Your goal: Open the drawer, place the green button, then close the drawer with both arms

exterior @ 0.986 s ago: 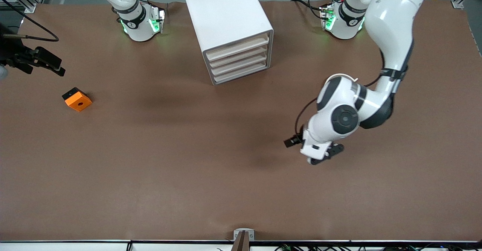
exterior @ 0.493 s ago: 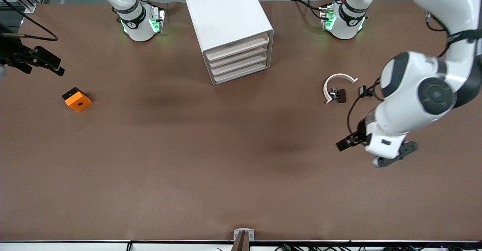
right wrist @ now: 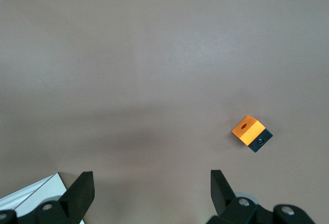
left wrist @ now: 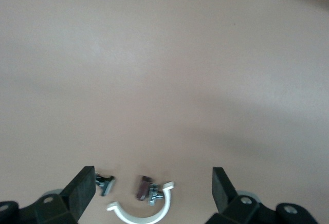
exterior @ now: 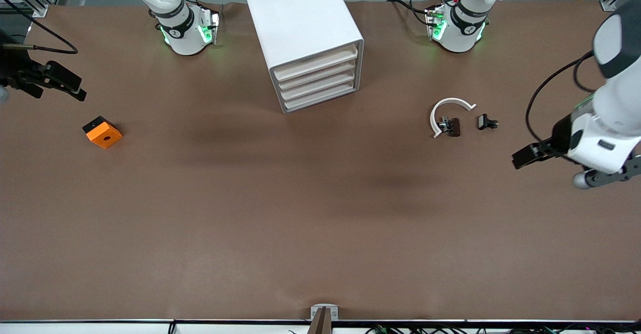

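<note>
The white cabinet (exterior: 300, 18) stands between the two arm bases. All four cream-fronted drawers are shut, and the lowest drawer (exterior: 320, 98) is flush with the others. The green-capped button is not in view. My left gripper (exterior: 608, 175) hangs open and empty over the table at the left arm's end; in the left wrist view (left wrist: 152, 185) its fingers are wide apart. My right gripper (exterior: 75, 87) is open and empty over the table edge at the right arm's end, above the orange cube; the right wrist view (right wrist: 151, 185) shows its fingers spread.
An orange cube with a hole (exterior: 102, 132) lies toward the right arm's end and also shows in the right wrist view (right wrist: 248, 130). A white curved piece (exterior: 445, 107) and small black-brown parts (exterior: 453, 126) lie toward the left arm's end. A corner of the cabinet (right wrist: 31, 190) shows in the right wrist view.
The left arm has swung from the table's middle out to its own end, uncovering the white curved piece and small parts. The right arm has not moved.
</note>
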`<action>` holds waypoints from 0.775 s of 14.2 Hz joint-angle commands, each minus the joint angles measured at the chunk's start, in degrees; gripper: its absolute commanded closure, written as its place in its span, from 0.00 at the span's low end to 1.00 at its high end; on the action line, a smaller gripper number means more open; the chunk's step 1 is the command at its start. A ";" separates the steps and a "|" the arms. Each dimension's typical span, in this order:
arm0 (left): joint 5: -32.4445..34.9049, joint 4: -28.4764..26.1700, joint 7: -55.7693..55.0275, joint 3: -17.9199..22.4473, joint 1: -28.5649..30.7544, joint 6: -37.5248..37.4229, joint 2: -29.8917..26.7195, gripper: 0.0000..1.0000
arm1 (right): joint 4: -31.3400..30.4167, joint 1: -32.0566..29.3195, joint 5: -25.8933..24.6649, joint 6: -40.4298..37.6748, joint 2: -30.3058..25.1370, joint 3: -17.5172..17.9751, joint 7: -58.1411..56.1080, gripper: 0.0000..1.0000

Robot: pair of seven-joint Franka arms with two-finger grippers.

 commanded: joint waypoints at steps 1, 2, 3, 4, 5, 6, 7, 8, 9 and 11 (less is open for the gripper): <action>-0.25 -2.02 7.16 3.98 -1.53 -3.26 -5.25 0.00 | 0.39 -1.49 -0.38 -0.29 -0.43 0.75 -0.10 0.00; -0.25 -2.11 8.22 5.57 -3.28 -5.28 -6.39 0.00 | 0.39 -1.58 -0.38 -0.29 -0.43 0.84 -0.01 0.00; -0.78 -2.37 8.84 7.93 -5.30 -7.48 -7.88 0.00 | 0.39 -1.50 -0.29 -0.20 -0.43 0.92 -0.01 0.00; -1.48 -3.51 8.93 9.70 -7.32 -8.28 -9.47 0.00 | 0.39 -1.49 -0.29 -0.20 -0.43 0.92 -0.01 0.00; -2.44 -5.52 9.11 11.54 -8.21 -8.29 -11.66 0.00 | 0.39 -1.49 -0.29 -0.20 -0.34 0.92 -0.01 0.00; -3.84 -7.02 9.72 12.26 -8.83 -8.29 -13.16 0.00 | 0.39 -1.49 -0.29 -0.20 -0.34 0.92 0.08 0.00; -4.38 -8.60 10.34 12.79 -9.01 -8.29 -14.74 0.00 | 0.57 -1.58 -0.29 -0.12 -0.34 0.92 0.08 0.00; -4.47 -10.27 10.52 13.05 -9.80 -8.29 -16.41 0.00 | 1.00 -1.58 -0.29 -0.20 -0.34 0.84 0.08 0.00; -4.47 -12.29 10.60 13.66 -10.85 -8.03 -18.17 0.00 | 1.10 -1.58 -0.29 -0.20 -0.34 0.84 -0.01 0.00; -4.56 -16.59 10.52 15.07 -12.61 -6.71 -21.86 0.00 | 1.10 -1.58 -0.21 -0.20 -0.34 0.84 -0.01 0.00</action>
